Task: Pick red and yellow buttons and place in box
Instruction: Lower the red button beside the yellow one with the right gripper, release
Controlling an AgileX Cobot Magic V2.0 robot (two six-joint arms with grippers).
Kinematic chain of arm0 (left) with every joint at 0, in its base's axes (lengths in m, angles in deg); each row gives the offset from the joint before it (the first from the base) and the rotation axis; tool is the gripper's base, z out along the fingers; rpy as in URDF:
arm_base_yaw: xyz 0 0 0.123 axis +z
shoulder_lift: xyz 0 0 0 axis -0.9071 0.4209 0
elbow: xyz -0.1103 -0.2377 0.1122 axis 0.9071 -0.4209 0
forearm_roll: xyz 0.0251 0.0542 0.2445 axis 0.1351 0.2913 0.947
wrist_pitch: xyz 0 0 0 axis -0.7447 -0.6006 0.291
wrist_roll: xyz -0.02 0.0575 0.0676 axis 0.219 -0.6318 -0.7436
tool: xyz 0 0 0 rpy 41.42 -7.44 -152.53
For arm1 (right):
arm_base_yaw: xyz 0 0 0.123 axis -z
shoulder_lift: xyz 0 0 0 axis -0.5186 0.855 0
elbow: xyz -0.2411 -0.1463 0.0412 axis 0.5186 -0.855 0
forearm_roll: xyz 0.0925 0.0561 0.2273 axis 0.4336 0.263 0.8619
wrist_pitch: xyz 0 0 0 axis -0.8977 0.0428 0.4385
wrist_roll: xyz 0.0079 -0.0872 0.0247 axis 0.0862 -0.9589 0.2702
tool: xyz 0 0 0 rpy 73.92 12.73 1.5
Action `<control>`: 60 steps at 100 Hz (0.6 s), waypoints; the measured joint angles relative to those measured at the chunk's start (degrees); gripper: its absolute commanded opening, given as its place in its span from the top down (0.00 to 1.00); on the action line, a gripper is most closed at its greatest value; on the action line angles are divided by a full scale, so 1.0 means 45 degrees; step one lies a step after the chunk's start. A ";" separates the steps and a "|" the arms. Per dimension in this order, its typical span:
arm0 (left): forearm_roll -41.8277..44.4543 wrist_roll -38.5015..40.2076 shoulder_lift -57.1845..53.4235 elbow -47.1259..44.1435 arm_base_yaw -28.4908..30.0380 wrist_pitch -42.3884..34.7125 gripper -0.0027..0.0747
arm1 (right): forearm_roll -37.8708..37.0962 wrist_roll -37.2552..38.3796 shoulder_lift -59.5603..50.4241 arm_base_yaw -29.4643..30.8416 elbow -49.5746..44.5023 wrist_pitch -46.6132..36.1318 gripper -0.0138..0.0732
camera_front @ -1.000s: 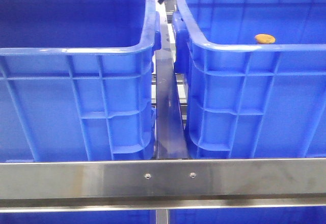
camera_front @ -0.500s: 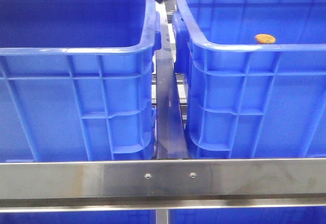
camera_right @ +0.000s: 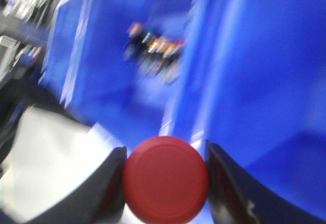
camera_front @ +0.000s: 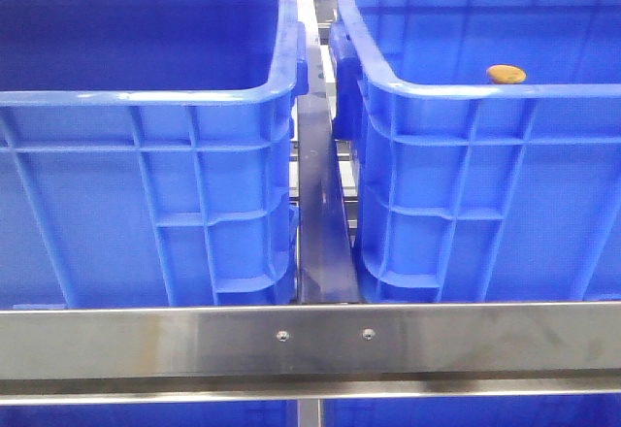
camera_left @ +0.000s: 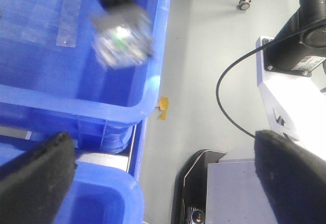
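Right end effector is clamped on the red button, a smooth, flat, glossy disc. Yellow button sits in the right box. Left end effector is spread wide, holding nothing.

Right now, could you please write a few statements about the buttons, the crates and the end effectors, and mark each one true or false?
1. The right end effector holds the red button between its fingers. True.
2. The yellow button lies in the left-hand crate in the front view. False: it lies inside the right-hand blue crate.
3. The left end effector is clamped on a button. False: its fingers are wide apart with nothing between them.
4. A metal rail runs across in front of both crates. True.
5. The two blue crates touch along their sides. False: a gap with a metal bar separates them.
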 measured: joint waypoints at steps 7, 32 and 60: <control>0.0000 0.0000 0.0000 0.0000 0.0000 0.0020 0.10 | 0.0000 -0.0704 0.0000 0.0610 0.0080 -0.0637 0.67; 0.0000 0.0000 0.0000 0.0000 0.0000 0.0020 0.10 | -0.0921 -0.3183 0.0000 0.1358 0.0647 -0.4808 0.67; 0.0000 0.0000 0.0000 0.0000 0.0000 0.0029 0.10 | -0.2105 -0.4386 0.1248 0.1358 0.0676 -0.8244 0.67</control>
